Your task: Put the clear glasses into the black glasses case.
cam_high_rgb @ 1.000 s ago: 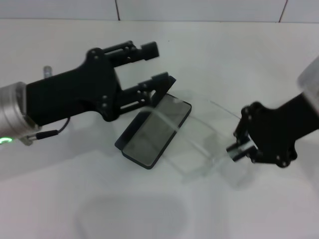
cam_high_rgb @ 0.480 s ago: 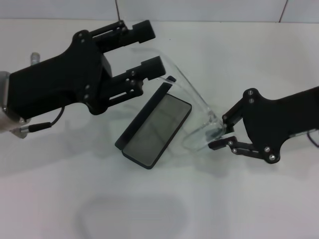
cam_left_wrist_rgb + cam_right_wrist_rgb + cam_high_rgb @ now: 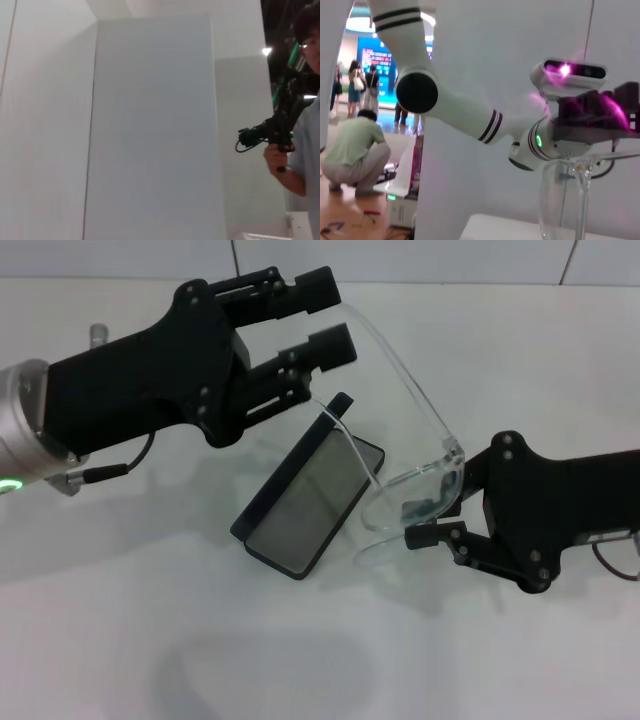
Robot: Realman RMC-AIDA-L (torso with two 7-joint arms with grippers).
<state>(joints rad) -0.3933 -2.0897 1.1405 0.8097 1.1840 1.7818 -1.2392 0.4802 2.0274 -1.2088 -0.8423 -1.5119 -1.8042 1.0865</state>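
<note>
The clear glasses [image 3: 432, 430] hang in the air right of the black glasses case [image 3: 310, 502], lens low and one thin arm arching up to the left. My right gripper [image 3: 428, 523] is shut on the lens end. My left gripper [image 3: 335, 312] is open above the case's far end, with the tip of the glasses' arm behind its fingers. The case lies open on the white table, grey lining up, lid raised along its left side. In the right wrist view the glasses [image 3: 565, 200] show close up, with the left gripper [image 3: 600, 115] beyond them.
The white table [image 3: 300, 660] spreads all around the case. A tiled wall [image 3: 400, 260] runs along the back edge. The left wrist view shows only a white panel [image 3: 150, 130] and a person with a camera [image 3: 300, 125].
The glasses were low beside the case a second ago; the right gripper has lifted and tilted them, shifting left. The left gripper has moved up, now in front of the raised arm's tip.
</note>
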